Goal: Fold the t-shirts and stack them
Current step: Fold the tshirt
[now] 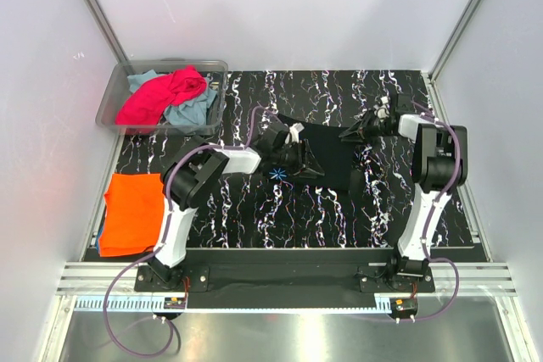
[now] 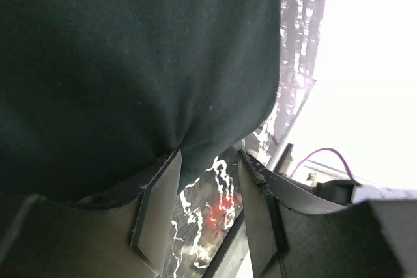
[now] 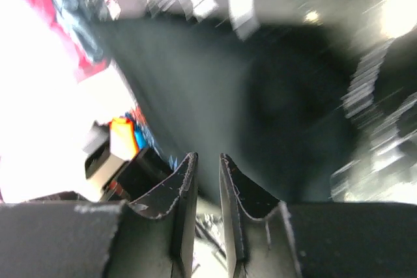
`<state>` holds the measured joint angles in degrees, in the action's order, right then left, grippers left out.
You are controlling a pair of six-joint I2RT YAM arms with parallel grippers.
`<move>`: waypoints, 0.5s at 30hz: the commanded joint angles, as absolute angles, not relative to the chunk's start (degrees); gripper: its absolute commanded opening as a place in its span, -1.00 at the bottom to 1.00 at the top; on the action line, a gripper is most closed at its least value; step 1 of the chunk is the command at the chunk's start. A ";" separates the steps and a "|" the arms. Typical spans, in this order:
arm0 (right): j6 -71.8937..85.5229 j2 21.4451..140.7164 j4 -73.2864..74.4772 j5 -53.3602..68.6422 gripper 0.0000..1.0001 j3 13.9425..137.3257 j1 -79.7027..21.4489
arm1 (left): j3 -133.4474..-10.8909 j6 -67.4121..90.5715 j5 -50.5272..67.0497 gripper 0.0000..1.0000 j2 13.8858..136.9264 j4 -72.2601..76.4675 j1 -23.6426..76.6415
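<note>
White walls (image 1: 280, 6) close in a black, white-veined table mat (image 1: 339, 218), and both of our arms reach out over its middle. On the top view the large black t-shirt (image 1: 331, 154) lies spread on the mat between the two grippers, roughly at the centre and a little toward the right.

Our left gripper (image 1: 307, 167) sits at the shirt's left edge. From its wrist camera we see the left gripper (image 2: 210, 154) with its jaws parted and the veined mat showing through the gap. The black t-shirt (image 2: 130, 63) fills the upper left of that view, and its hem comes down against the tip of the left-hand finger (image 2: 159, 193). Nothing is clamped between the two.

Our right gripper (image 1: 346, 134) is at the shirt's far right corner. Its wrist view is blurred. There the right gripper (image 3: 207, 157) has its jaws drawn almost together with only a thin slit between them, and the black t-shirt (image 3: 228, 83) stretches away beyond the tips. We cannot tell whether any cloth is pinched.

At the far left corner a clear plastic bin (image 1: 109, 103) holds a crumpled magenta-pink t-shirt (image 1: 165, 95) lying over a teal-blue t-shirt (image 1: 191, 112). Near our left arm's base, an orange t-shirt (image 1: 134, 209) lies folded flat at the mat's left edge, with a strip of blue cloth (image 1: 102, 246) showing under its near corner.
</note>
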<state>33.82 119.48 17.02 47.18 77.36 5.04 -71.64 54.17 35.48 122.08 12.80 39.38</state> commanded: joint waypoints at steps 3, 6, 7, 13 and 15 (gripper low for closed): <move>34.98 128.66 10.99 49.66 -0.47 84.36 8.61 | -66.27 56.25 36.04 -0.05 122.79 21.53 40.78; 34.89 132.53 10.90 50.71 -0.46 89.46 9.14 | -65.40 55.28 35.51 -0.05 122.26 20.13 41.92; 35.33 133.58 11.16 50.28 -0.46 90.78 9.14 | -65.04 55.46 35.59 -0.04 122.17 20.21 42.27; 38.75 131.06 17.13 48.25 -0.29 96.32 10.37 | -65.65 52.39 34.54 0.10 116.30 11.64 43.07; 37.97 128.60 21.60 47.11 -0.18 97.73 10.37 | -66.70 48.36 33.58 0.17 113.05 6.62 42.80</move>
